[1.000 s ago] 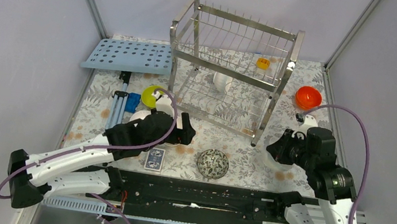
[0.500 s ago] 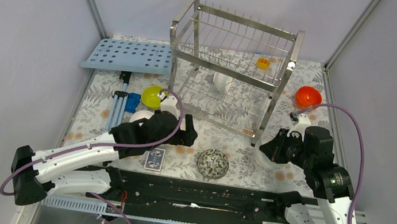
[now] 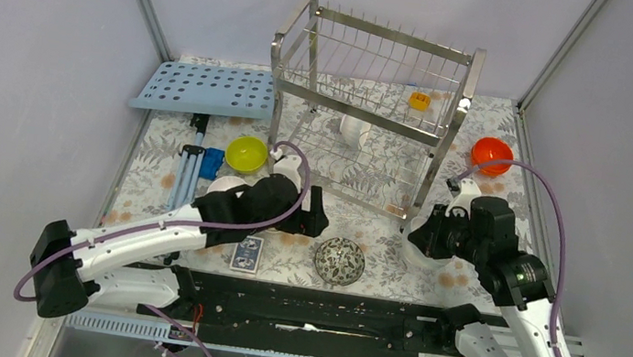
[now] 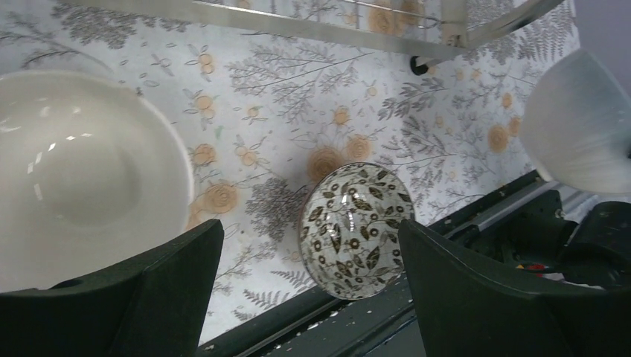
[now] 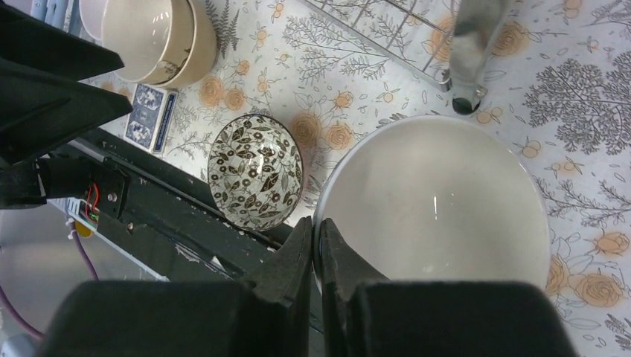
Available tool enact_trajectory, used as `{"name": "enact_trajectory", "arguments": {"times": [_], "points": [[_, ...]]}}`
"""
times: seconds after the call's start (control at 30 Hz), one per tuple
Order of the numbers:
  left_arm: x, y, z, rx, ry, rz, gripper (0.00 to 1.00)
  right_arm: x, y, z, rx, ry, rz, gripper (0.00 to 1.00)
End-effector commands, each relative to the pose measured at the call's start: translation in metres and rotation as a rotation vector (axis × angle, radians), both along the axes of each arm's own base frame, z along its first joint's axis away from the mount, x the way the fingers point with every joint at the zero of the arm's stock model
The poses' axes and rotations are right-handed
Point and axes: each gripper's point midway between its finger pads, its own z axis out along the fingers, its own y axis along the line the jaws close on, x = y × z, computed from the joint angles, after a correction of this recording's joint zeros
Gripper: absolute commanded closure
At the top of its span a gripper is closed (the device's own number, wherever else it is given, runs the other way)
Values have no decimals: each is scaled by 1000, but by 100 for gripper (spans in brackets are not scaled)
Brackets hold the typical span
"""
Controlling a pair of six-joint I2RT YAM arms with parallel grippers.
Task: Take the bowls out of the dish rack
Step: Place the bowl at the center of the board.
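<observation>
A white bowl (image 5: 439,201) is pinched by its near rim in the right end effector (image 5: 316,242), whose fingers are closed on the edge. The bowl fills the space just ahead of them, but I cannot tell whether it touches the floral counter (image 3: 145,188). Just left of that end effector sits the dark patterned bowl (image 5: 255,171), close to the counter's near edge. The left end effector (image 4: 310,234) has its jaws spread wide with nothing between them. The patterned bowl shows on the counter beneath it, and a stack of pale bowls (image 4: 74,171) lies just to its left. Directly beyond the right end effector, close by the held bowl, stands the front corner post of the dish rack (image 3: 367,120). Farther ahead of both end effectors, in the rack's lower tier, a second white bowl (image 3: 354,131) stands on edge. A yellow-green bowl (image 3: 246,154) rests on the counter ahead and left of the left end effector. An orange-red bowl (image 3: 491,154) sits ahead of the right one, outside the rack's right side.
</observation>
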Motion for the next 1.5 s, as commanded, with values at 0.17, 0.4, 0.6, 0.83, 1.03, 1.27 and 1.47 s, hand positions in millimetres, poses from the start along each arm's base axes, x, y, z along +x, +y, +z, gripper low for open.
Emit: {"name": "enact_trajectory", "arguments": {"times": [0.17,0.4,0.6,0.83,1.03,1.27,1.47], "points": [[9,-28,27,-101,-25,-36,8,25,6,0,-87,-91,-60,100],[7,-23,20,-94,-17,-24,8,37,-11,-25,-171,-62,-333,100],[3,-22,12,-94,-2,-27,8,32,-5,-52,-194,-31,-417,100],[1,-18,6,-100,10,-17,8,27,5,-65,-225,-55,-509,100],[-1,-13,0,-107,19,2,8,25,7,-82,-223,-57,-589,100],[-3,-10,-6,-109,32,15,8,21,-3,-84,-234,-60,-743,100],[-4,-9,-9,-111,39,21,8,20,0,-87,-281,-59,-775,100]]}}
